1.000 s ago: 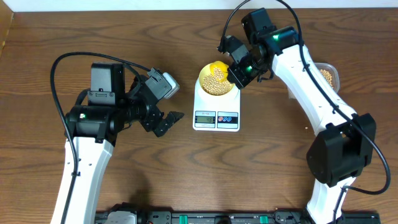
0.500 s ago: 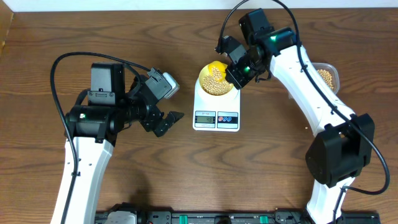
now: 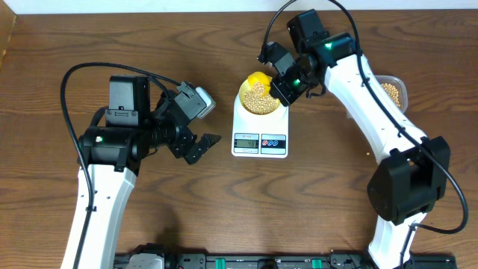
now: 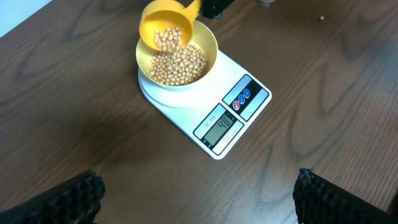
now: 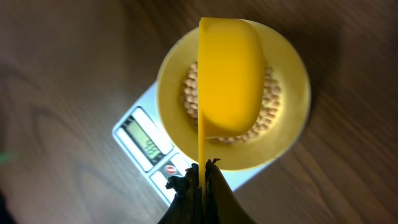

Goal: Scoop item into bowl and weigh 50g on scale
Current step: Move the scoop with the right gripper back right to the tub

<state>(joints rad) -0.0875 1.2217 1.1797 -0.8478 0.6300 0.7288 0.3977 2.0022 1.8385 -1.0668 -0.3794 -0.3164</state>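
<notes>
The pale-yellow bowl [image 3: 246,101] stands on the white scale [image 3: 260,136] and holds many tan beans [image 3: 259,99]. My right gripper [image 3: 284,86] is shut on the handle of a bright yellow scoop [image 3: 259,79], held tilted on its side just above the bowl. In the left wrist view the scoop [image 4: 166,28] still holds some beans over the bowl [image 4: 208,46], and the scale's display [image 4: 224,124] seems to read 48. In the right wrist view the scoop [image 5: 227,74] hides much of the bowl [image 5: 295,93]. My left gripper [image 3: 200,147] is open and empty, left of the scale.
A clear plastic tub [image 3: 393,91] with more beans stands at the right, partly behind my right arm. A stray bean [image 4: 321,17] lies on the wooden table to the right of the scale.
My right gripper and the scoop have shifted very slightly toward the far side above the bowl. The left arm has not moved.
</notes>
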